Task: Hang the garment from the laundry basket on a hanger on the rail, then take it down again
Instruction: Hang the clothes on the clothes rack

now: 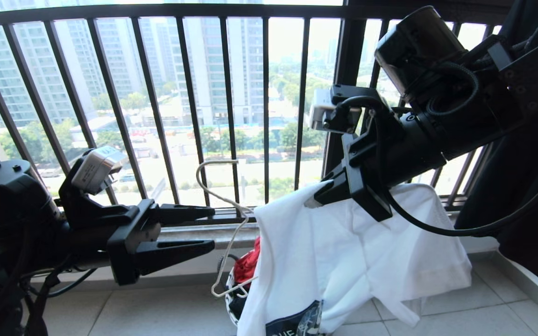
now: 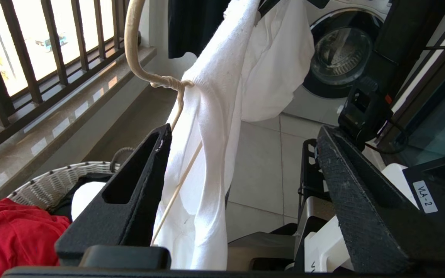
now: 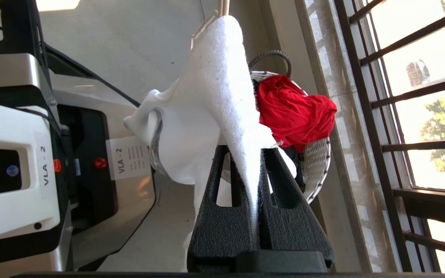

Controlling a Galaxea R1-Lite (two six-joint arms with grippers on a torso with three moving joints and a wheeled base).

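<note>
my right gripper [image 3: 256,170] is clamped on a fold of the white short-sleeved t-shirt [image 1: 343,261], holding it up above the small round woven laundry basket [image 3: 317,162] on the tiled floor. the thin cream wire hanger [image 1: 224,224] sits partly inside the shirt, its hook free. my left gripper [image 1: 203,228] stands wide just beside the hanger, gripping nothing. a red cloth [image 3: 292,110] lies in the basket.
</note>
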